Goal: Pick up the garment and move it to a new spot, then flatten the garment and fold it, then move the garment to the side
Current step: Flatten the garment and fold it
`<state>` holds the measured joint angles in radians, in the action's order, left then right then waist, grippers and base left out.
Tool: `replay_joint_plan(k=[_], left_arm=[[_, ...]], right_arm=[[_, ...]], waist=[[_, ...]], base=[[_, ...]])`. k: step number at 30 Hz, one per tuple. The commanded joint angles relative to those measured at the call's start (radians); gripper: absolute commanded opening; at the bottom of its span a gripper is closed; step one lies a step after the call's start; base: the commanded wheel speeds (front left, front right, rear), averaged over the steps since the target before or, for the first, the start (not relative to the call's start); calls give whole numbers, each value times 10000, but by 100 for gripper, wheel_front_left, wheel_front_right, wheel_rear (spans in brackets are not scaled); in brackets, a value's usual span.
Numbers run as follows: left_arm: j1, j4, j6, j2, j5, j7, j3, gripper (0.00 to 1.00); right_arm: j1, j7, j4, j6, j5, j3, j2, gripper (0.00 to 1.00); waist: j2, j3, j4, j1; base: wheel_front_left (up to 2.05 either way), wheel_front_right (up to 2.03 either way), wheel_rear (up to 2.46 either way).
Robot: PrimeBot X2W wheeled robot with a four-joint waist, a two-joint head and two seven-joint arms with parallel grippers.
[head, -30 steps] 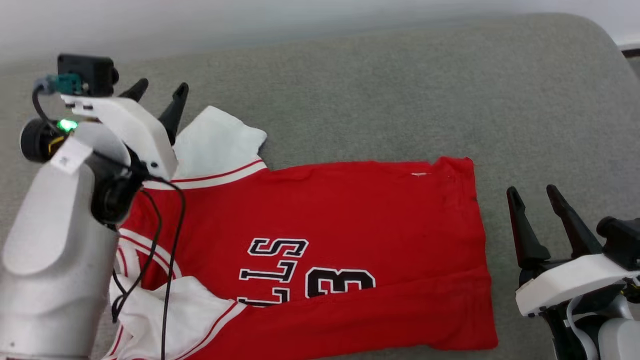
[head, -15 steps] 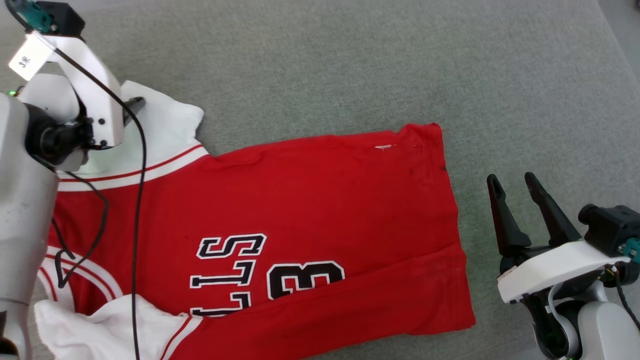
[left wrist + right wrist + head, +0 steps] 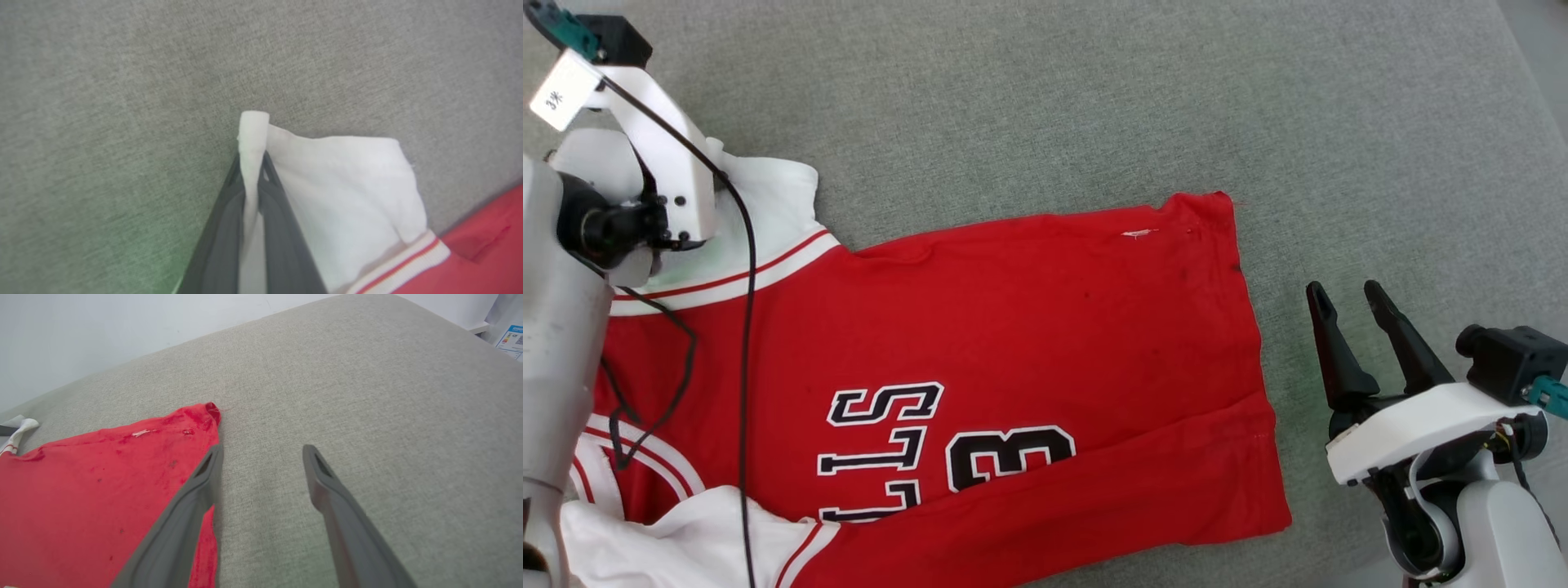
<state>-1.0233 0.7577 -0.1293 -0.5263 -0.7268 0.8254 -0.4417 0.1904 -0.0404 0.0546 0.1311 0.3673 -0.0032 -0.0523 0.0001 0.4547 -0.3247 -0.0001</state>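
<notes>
Far forward reaches the left arm point(image 3: 556, 351), jaws clamping the garment point(image 3: 1029, 327) by a sleeve; right arm point(image 3: 1503, 531) low, jaws apart.

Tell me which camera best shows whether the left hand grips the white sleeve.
The left wrist view: the left hand is pinched shut on a fold of the white sleeve. In the head view the wrist hides the grip; the right wrist view catches a sliver of sleeve.
</notes>
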Motion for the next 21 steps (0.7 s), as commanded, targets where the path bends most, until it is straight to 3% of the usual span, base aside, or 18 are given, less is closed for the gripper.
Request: replay_joint_plan(k=[1,4,11,21], left_arm=[[700,356,-19,202,-49,79,-234,0],[541,348,-9,236,-79,-687,-211,0],[325,147,-8,422,-247,-2300,-257,0],[267,-581,-8,905,-340,-3633,-940,0]], right_arm=[[154,-32,42,-8,-8,-32,32,100],[407,-328,369,-8,34,-244,29,100],[1509,-2141,1845,-6,237,-713,-342,100],[3389,-5253,3535,-8,281,-46,-1452,100]], waist=[[-1,-54,27,1],[-1,-285,162,1],[-1,-941,867,1],[-1,-1281,2271,1]], base=[[0,0,0],[0,0,0],[0,0,0],[0,0,0]])
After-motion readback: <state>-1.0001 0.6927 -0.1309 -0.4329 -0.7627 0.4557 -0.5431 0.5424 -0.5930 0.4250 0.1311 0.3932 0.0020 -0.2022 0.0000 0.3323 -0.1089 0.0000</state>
